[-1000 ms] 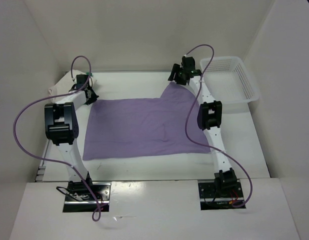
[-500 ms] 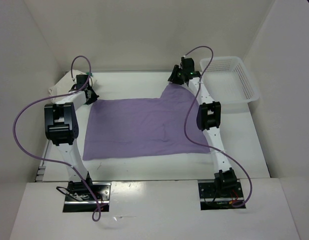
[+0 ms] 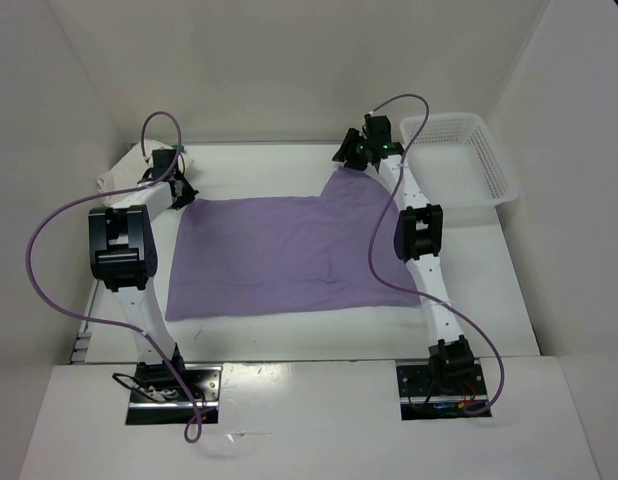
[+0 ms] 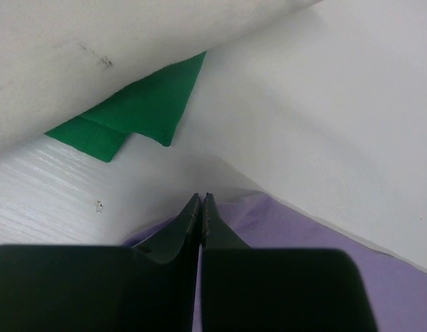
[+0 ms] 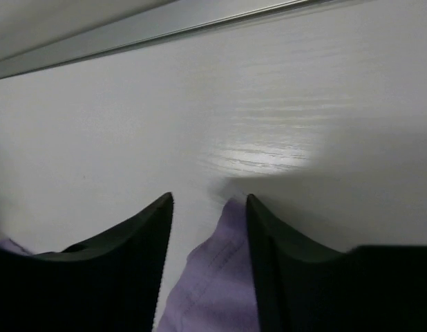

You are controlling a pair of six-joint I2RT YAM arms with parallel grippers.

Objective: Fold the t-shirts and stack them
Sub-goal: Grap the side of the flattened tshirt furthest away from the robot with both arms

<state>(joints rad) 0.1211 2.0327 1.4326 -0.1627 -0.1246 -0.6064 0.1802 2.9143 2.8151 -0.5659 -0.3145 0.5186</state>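
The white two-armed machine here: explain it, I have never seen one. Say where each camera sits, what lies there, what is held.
Two robot arms are bolted at the near edge of a white table. One camera looks from above; one rides on each wrist. A light purple cloth t-shirt lies flat, a white plastic mesh basket stands far right, and bright green cloth shows beyond the left gripper, which is shut at the shirt's far left corner. The right gripper is open, the far right corner between its jaws.

The plain lavender t-shirt (image 3: pixel 289 255) fills mid-frame. A plain bright green t-shirt (image 4: pixel 137 114) shows upper left, a white mesh basket (image 3: pixel 441 118) upper right.
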